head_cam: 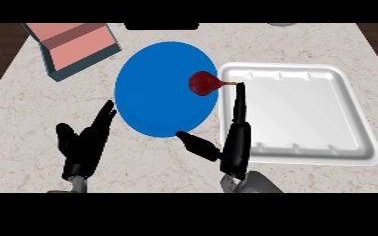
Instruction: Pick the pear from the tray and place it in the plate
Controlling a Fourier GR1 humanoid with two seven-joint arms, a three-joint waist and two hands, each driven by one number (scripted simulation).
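Observation:
A dark red pear (203, 83) lies on the right edge of the blue plate (159, 92), its stem pointing right toward the white tray (325, 110). My right hand (236, 145) is open below the pear, fingers stretched straight up along the tray's left rim, fingertips just beside the stem and not holding it. Its thumb sticks out left over the plate's lower edge. My left hand (83, 142) rests open at the lower left, fingers up, apart from the plate.
A pink and grey box (72, 46) stands at the back left of the marble counter (44, 105). A dark object (162, 26) sits at the counter's far edge. The tray holds nothing.

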